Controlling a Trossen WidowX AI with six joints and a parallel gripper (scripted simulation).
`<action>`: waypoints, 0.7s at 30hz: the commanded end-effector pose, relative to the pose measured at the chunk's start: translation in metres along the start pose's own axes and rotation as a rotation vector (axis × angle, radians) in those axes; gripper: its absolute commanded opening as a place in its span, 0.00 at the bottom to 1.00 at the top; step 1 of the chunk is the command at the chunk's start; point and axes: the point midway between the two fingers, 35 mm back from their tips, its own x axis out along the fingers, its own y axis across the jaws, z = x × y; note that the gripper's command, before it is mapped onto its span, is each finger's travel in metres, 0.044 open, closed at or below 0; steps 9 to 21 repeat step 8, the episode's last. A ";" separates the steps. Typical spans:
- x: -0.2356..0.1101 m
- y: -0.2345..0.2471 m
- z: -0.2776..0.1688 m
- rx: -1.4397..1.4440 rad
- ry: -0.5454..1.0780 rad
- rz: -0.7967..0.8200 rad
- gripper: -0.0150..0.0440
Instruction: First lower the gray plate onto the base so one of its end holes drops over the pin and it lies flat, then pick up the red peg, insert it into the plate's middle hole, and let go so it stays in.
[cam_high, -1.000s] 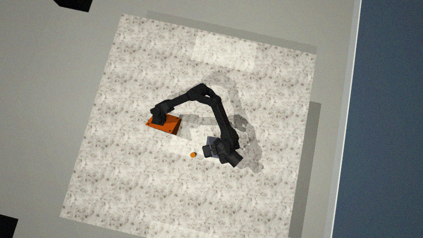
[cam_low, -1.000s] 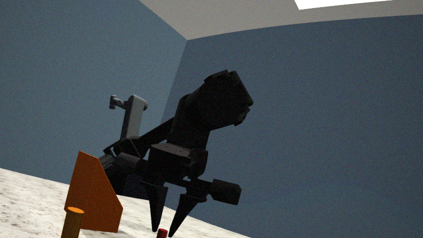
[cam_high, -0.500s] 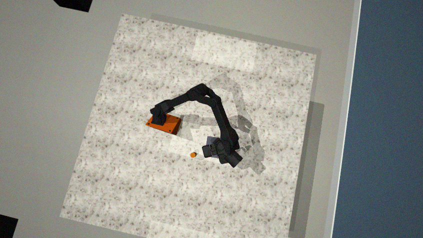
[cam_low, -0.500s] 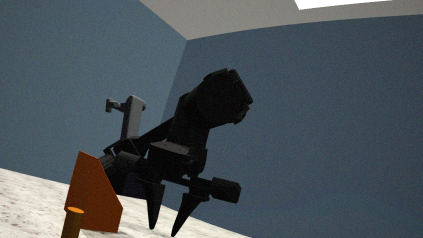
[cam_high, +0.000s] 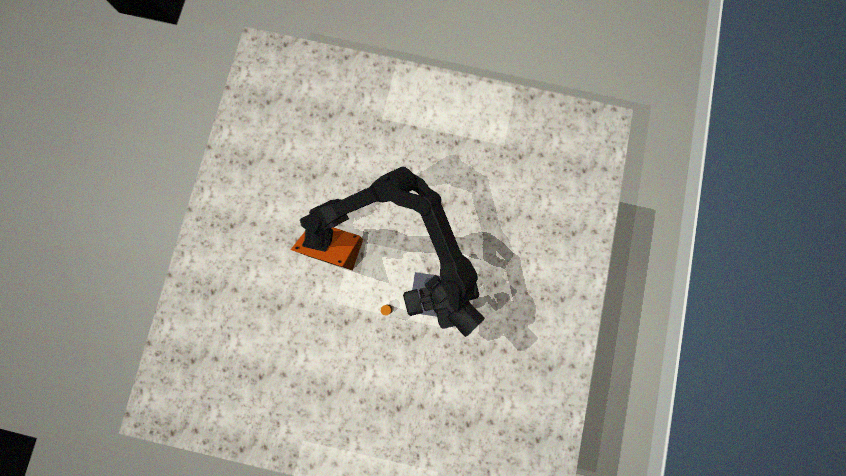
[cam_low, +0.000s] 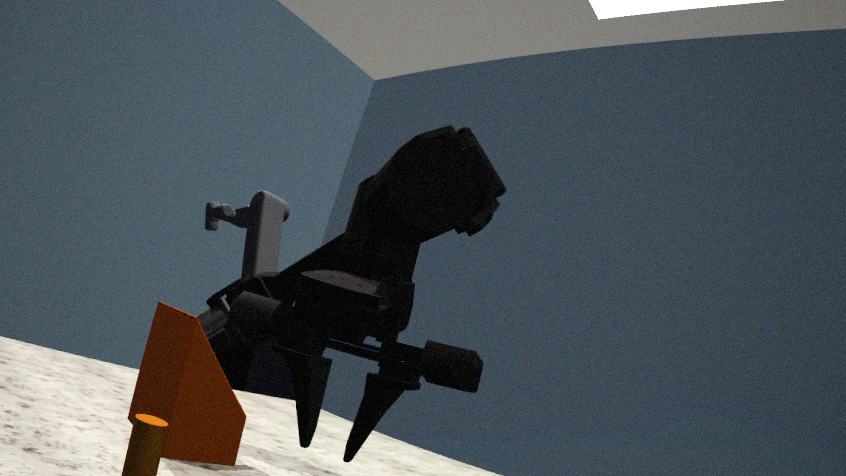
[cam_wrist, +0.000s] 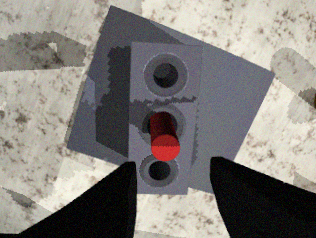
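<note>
Red peg (cam_wrist: 163, 139) stands upright in the middle hole of the gray plate (cam_wrist: 166, 117), its round top facing the wrist camera and a good length of it showing above the hole. How deep it sits cannot be read exactly from this angle. The plate lies flat on the square gray base (cam_wrist: 229, 110), set along it with one end hole toward the far edge and the other near the fingertips; the pin itself cannot be made out in either end hole.

The gripper (cam_wrist: 174, 183) hangs above the peg with its two dark fingers parted and nothing between them; the peg stands free in the gap, touching neither finger. That fits a release made so the peg stays in by its own seating. In the exterior view the gripper (cam_low: 328, 445) points down with its tips off the surface and a plain gap between them.

By my judgement both steps look done, and what is left is only for the arm to draw clear without brushing the peg.

The work sits on a pale speckled mat (cam_high: 283, 367) like mottled stone, laid on a plain gray floor (cam_high: 88, 177). The arm (cam_high: 440, 233) rises from an orange mounting plate (cam_high: 343, 248), and a small orange post (cam_high: 385, 309) stands just beside the gripper. Blue walls (cam_low: 650, 236) enclose the room, with a bright ceiling panel (cam_low: 680, 7) overhead.
</note>
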 end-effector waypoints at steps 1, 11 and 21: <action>-0.003 0.000 0.000 -0.006 -0.003 -0.002 0.51; -0.007 0.000 0.000 -0.006 -0.003 -0.002 0.51; -0.007 0.000 0.000 -0.006 -0.003 -0.002 0.51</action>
